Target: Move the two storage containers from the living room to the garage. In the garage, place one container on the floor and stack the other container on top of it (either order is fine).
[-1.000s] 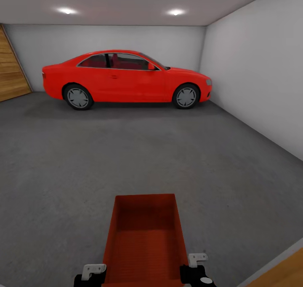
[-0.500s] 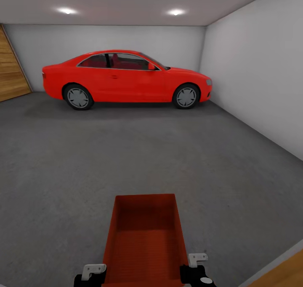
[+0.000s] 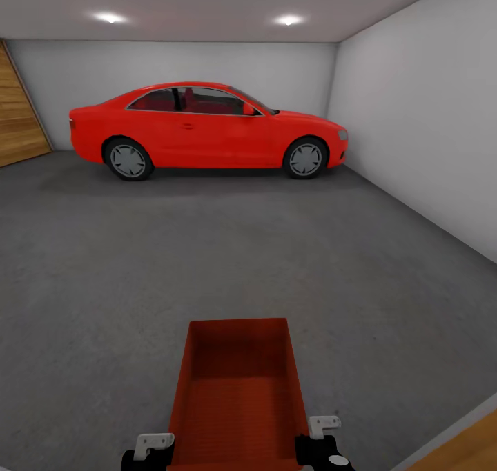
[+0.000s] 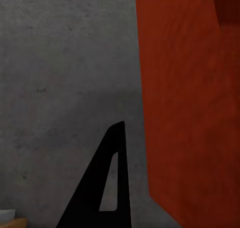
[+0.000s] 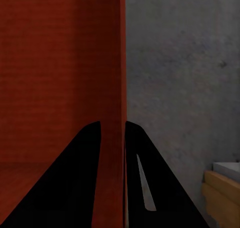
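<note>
Pinching the thin side wall of the orange-red open-top plastic bin (image 5: 60,78) is the right gripper (image 5: 113,153): one black finger sits inside the bin, the other outside, w/ the wall squeezed tight between them. In the head view the right gripper (image 3: 324,443) shows at the bottom, just right of the bin (image 3: 238,395).

The left gripper (image 3: 150,449) sits at the bottom of the frame, just left of the bin. In the left wrist view one black finger (image 4: 107,188) is seen beside the bin's outer wall (image 4: 185,103), w/ a gap of grey floor between them. The other finger is hidden, so can't tell if this claw grips or not.

The bin is at the bottom middle of the head view, its long side pointing away, its bottom finely ribbed. All around it is dark grey rough concrete floor (image 3: 207,250).

Far back, upper middle of the frame, a shiny red coupe car (image 3: 207,129) is parked side-on by the pale grey back wall (image 3: 297,67). A brown wood-plank panel (image 3: 17,119) leans at the upper left edge. Two round ceiling lights (image 3: 110,18) glow at the top.
</note>
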Tool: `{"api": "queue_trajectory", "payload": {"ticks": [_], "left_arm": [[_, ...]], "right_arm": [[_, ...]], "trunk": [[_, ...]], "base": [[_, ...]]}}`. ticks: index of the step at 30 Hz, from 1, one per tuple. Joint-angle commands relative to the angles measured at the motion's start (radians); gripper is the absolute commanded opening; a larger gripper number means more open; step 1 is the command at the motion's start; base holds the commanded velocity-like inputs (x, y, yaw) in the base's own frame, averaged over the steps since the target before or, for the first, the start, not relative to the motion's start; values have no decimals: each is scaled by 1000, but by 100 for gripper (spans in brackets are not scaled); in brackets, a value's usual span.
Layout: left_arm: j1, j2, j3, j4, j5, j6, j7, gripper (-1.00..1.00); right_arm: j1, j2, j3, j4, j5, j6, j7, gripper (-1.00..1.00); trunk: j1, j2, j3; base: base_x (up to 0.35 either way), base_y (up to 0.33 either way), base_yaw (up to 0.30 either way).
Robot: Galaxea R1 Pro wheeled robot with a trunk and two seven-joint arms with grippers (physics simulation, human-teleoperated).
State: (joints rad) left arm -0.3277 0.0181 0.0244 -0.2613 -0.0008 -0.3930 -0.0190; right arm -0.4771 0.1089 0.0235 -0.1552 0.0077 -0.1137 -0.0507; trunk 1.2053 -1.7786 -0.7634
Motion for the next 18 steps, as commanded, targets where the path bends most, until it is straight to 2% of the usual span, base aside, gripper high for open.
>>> {"api": "queue_trajectory", "payload": {"ticks": [1, 7, 18], "left_arm": [[-1, 0, 9, 1, 4, -3, 1, -100], [-1, 0, 9, 1, 4, -3, 2, -100], [-1, 0, 9, 1, 4, -3, 1, -100]], "right_arm": [[-1, 0, -2, 0, 2, -3, -6, -100], [-1, 0, -2, 0, 2, -3, -7, -100], [-1, 0, -2, 0, 2, -3, -6, -100]], "trunk": [[0, 0, -1], [0, 0, -1], [0, 0, -1]], "base": [[0, 0, 15], [0, 0, 14], [0, 0, 102]]}}
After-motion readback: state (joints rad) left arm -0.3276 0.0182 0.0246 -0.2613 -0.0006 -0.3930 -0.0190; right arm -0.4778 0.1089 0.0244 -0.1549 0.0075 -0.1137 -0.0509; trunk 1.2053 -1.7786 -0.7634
